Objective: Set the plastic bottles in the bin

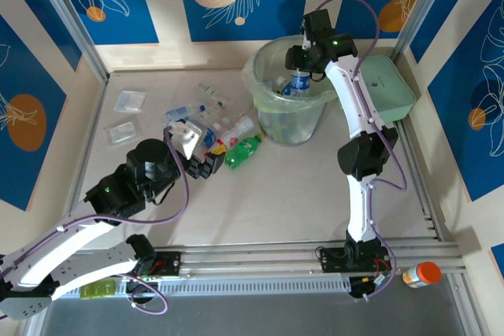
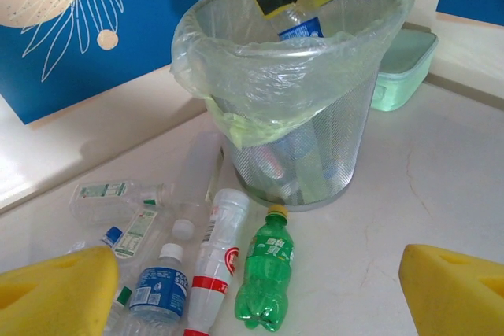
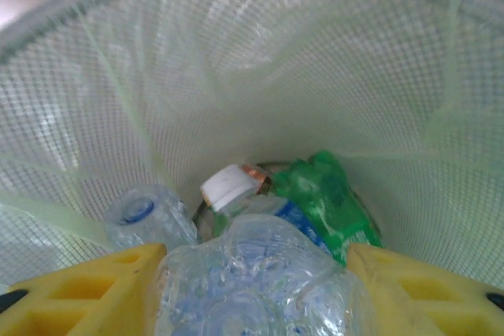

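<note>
The bin (image 1: 272, 100) stands at the back of the table, a mesh bucket lined with a pale-green bag. My right gripper (image 1: 303, 67) hangs over its mouth, shut on a clear bottle with a blue label (image 1: 299, 83). In the right wrist view that bottle (image 3: 260, 273) sits between the yellow fingers (image 3: 87, 293), cap down, above a green bottle (image 3: 331, 194) and a clear bottle (image 3: 146, 214) lying inside. My left gripper (image 1: 206, 159) is open beside the loose bottles on the table: a green one (image 2: 268, 277), a white and red one (image 2: 216, 261) and a blue-labelled one (image 2: 161, 289).
A pale-green box (image 1: 386, 88) lies right of the bin. Flat clear packets (image 1: 130, 100) rest at the table's far left. More clear bottles (image 2: 110, 194) are scattered left of the bin. An orange-capped container (image 1: 421, 275) sits outside the frame at the near right.
</note>
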